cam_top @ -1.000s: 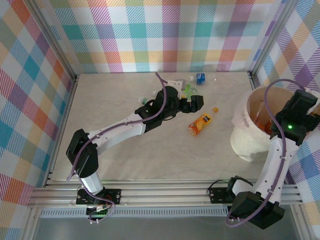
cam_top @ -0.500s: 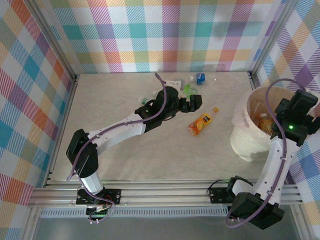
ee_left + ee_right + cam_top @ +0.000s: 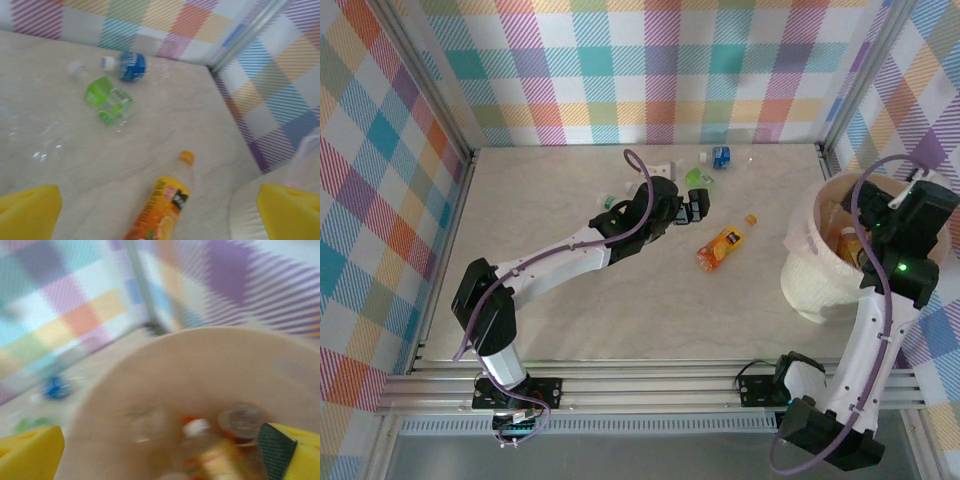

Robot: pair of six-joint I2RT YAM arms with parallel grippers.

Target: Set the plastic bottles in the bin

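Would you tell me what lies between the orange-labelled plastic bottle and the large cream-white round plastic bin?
Nothing: the stretch of pale tabletop between the orange-labelled plastic bottle and the cream-white bin is bare, as the top external view shows.

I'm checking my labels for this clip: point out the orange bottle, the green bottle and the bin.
orange bottle (image 3: 723, 246), top view, on its orange label.
green bottle (image 3: 110, 100), left wrist view, on its crushed green body.
bin (image 3: 810, 280), top view, on its cream outer wall.
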